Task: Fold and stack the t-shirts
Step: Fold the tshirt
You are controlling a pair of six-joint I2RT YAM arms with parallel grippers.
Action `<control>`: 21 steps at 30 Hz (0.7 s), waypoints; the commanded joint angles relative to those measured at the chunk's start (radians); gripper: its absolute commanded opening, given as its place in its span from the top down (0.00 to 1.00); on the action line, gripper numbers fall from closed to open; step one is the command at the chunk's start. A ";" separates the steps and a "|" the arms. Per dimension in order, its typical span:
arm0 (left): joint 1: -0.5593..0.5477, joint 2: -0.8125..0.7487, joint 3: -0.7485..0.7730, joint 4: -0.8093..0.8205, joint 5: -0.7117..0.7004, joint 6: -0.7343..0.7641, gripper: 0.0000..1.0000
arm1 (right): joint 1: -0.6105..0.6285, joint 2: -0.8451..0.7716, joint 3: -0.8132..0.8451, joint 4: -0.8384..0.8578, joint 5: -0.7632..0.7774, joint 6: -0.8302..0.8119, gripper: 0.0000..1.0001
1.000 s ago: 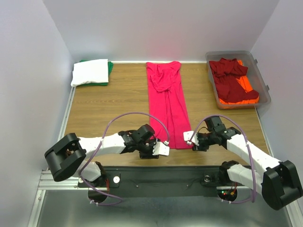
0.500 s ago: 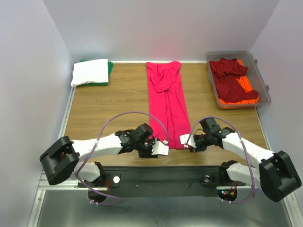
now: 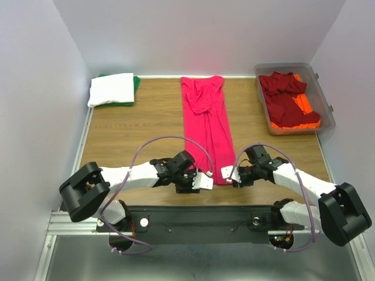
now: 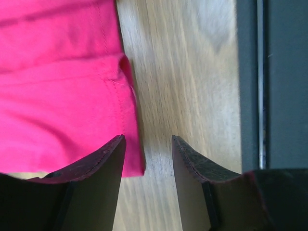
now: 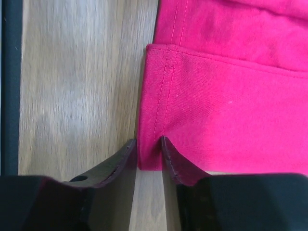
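The bright pink-red t-shirt (image 3: 205, 117) lies on the table as a long narrow strip running from far to near. My left gripper (image 3: 206, 182) is at its near left corner. In the left wrist view the left gripper (image 4: 147, 139) is open, with the shirt's (image 4: 57, 96) hem corner just inside one finger and bare wood across the rest of the gap. My right gripper (image 3: 226, 174) is at the near right corner. In the right wrist view the right gripper (image 5: 148, 141) is narrowed onto the stitched hem edge of the shirt (image 5: 231, 96).
A folded white tee (image 3: 111, 89) lies on a green one (image 3: 136, 85) at the back left. A clear grey bin (image 3: 287, 65) at the back right holds dark red (image 3: 281, 93) and orange (image 3: 304, 114) tees. The table's black front edge (image 4: 284, 96) is just on the near side of my grippers.
Both grippers are still at the shirt's near corners. Neither went far to the left or right. The shirt has not moved.
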 commanded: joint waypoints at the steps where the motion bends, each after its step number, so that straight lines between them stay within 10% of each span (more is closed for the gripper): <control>1: -0.002 0.057 -0.017 0.031 -0.053 0.007 0.45 | 0.017 0.053 -0.012 0.007 0.065 0.013 0.71; 10: 0.004 0.107 -0.014 -0.026 -0.002 0.040 0.72 | 0.017 0.042 -0.004 0.013 0.118 0.086 0.99; 17: 0.064 0.131 0.039 -0.070 0.041 0.037 1.00 | 0.017 -0.001 0.054 -0.003 0.099 0.198 0.99; 21: 0.081 0.061 0.074 -0.122 0.084 0.071 1.00 | 0.018 -0.030 0.099 -0.022 0.089 0.254 0.99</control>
